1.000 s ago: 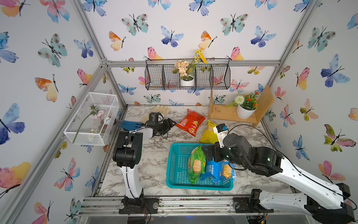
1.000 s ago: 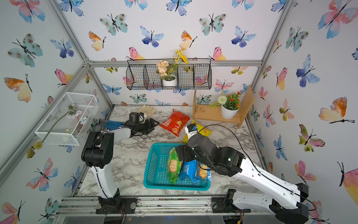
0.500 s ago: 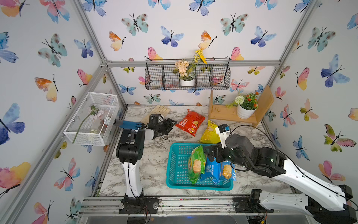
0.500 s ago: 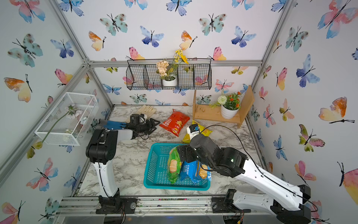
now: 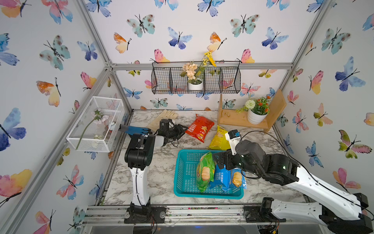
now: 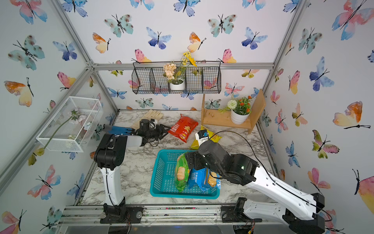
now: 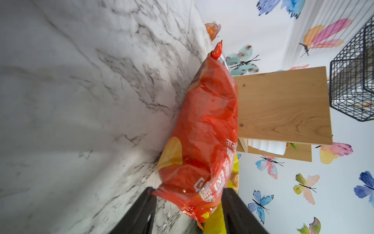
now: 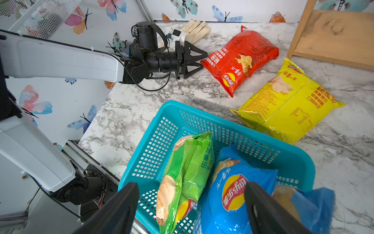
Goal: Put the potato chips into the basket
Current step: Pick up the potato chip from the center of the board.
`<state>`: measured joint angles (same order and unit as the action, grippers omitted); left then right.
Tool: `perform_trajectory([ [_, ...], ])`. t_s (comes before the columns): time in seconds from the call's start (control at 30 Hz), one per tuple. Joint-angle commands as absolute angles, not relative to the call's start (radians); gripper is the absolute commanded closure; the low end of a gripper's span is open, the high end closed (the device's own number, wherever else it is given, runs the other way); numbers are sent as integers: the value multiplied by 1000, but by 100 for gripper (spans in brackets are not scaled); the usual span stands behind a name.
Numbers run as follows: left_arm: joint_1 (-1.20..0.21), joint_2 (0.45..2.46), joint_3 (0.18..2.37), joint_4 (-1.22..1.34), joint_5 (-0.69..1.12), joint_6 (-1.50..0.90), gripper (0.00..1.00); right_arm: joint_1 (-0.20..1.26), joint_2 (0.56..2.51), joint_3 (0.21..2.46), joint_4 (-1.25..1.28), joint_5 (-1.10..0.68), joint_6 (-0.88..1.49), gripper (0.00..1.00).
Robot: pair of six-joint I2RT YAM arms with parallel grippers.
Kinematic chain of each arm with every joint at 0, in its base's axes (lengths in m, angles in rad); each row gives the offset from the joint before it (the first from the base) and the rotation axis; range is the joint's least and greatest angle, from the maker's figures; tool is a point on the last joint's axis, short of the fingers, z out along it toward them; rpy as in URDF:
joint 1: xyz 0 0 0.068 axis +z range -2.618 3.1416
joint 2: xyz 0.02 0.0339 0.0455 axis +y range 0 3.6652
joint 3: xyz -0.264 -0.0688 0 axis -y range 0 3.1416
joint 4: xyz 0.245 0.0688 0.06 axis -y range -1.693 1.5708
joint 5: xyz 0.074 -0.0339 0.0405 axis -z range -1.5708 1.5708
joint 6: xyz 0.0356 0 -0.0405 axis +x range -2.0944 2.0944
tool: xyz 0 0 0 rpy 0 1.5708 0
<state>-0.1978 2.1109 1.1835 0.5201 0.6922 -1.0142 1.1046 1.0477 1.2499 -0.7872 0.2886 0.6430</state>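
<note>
Red foil fills the gap at the left gripper (image 7: 188,190). Its jaws stand apart on either side of the near end of the red bag (image 7: 206,121), both fingers right up against its sides, and whether they actually pinch it I cannot tell. That bag lies flat on the marble surface (image 5: 159,174), toward the back, close to the foot of the wooden shelf (image 5: 238,120).

Just beside it, on the right arm's side, lies the yellow bag (image 5: 219,138). It is also on the surface, with its near end just outside the back rim of the basket (image 5: 183,172).

Over to the right gripper (image 8: 191,184): jaws spread wide, nothing between them, hovering above the right-hand half of the teal basket. Beneath it, three bags sit packed side by side inside. The green bag (image 8: 186,172) stands on its edge and the light blue bag (image 8: 232,192) leans against it. The dark blue bag (image 8: 315,204) is at the right wall, with a corner poking over the rim. The left half of the basket shows bare grid floor.

Out beyond the left gripper, a beige glove (image 5: 165,117) lies at the back of the surface and a blue glove (image 5: 133,129) lies near its left edge.
</note>
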Motion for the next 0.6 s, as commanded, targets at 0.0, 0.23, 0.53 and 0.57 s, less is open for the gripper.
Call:
perform_trajectory([
  [0.0,-199,2145,1202,580,741,-1045,50,1100,1040,1267,-821,305,643,12],
  [0.23,-207,2161,1205,614,763,-1064,70,1100,1037,1266,-825,311,640,12],
  [0.53,-207,2122,1175,658,789,-1094,98,1100,1043,1252,-815,305,638,12],
  [0.57,-206,2107,1169,652,789,-1092,100,1100,1045,1252,-813,305,637,12],
])
